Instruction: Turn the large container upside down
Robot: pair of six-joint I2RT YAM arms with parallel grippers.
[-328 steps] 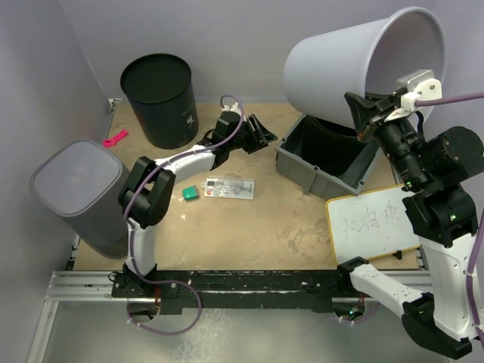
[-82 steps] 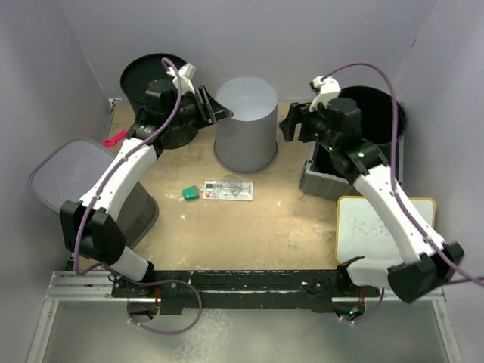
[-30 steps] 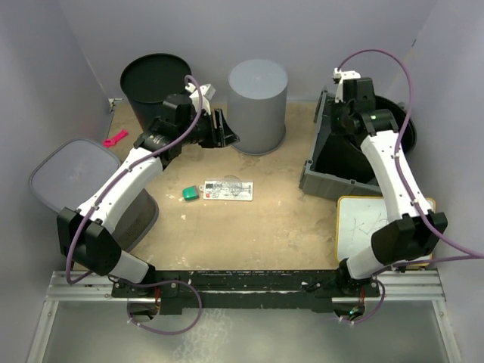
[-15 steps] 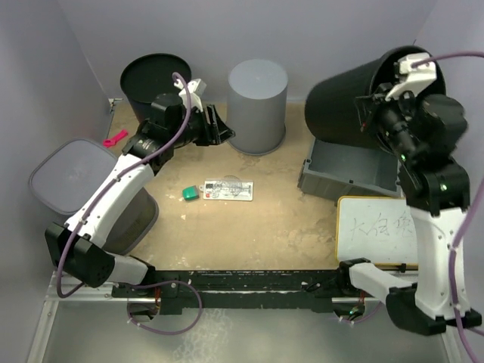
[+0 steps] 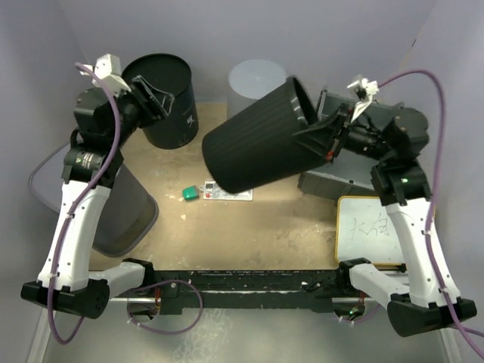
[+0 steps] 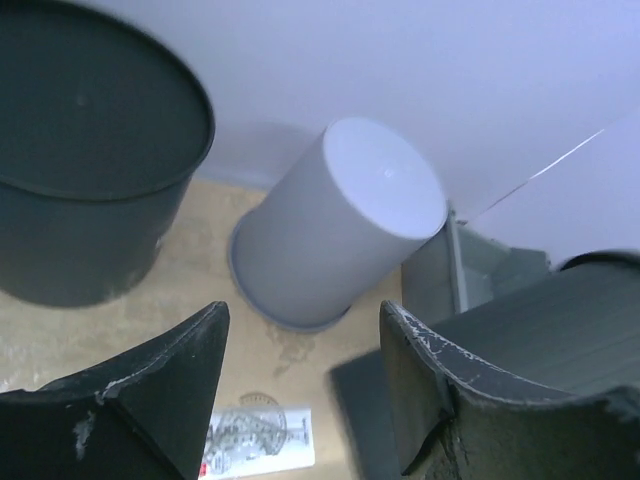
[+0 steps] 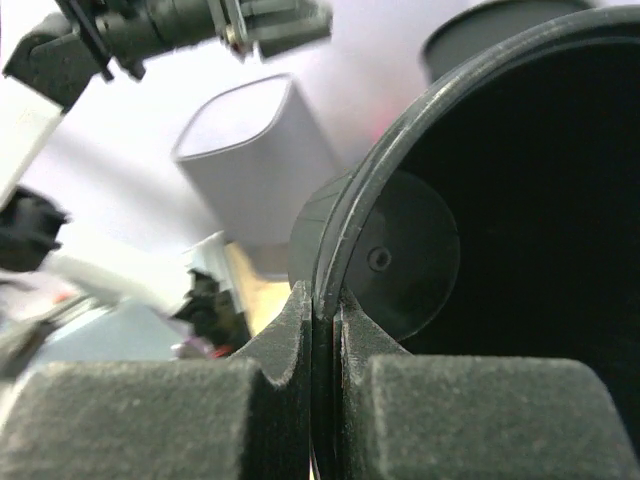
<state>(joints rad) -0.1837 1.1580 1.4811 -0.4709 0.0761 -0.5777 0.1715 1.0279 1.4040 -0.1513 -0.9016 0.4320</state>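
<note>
right wrist view is showing the right gripper pinching the rim of the black ribbed container, one finger inside and one outside. that grip is letting the arm carry it in the air on its side, about halfway to inverted by my reading. the container is hanging straight off those fingertips, mouth toward the wrist and base pointing away, while the left gripper is hanging spread and empty, well apart from it, beside the black bin.
</note>
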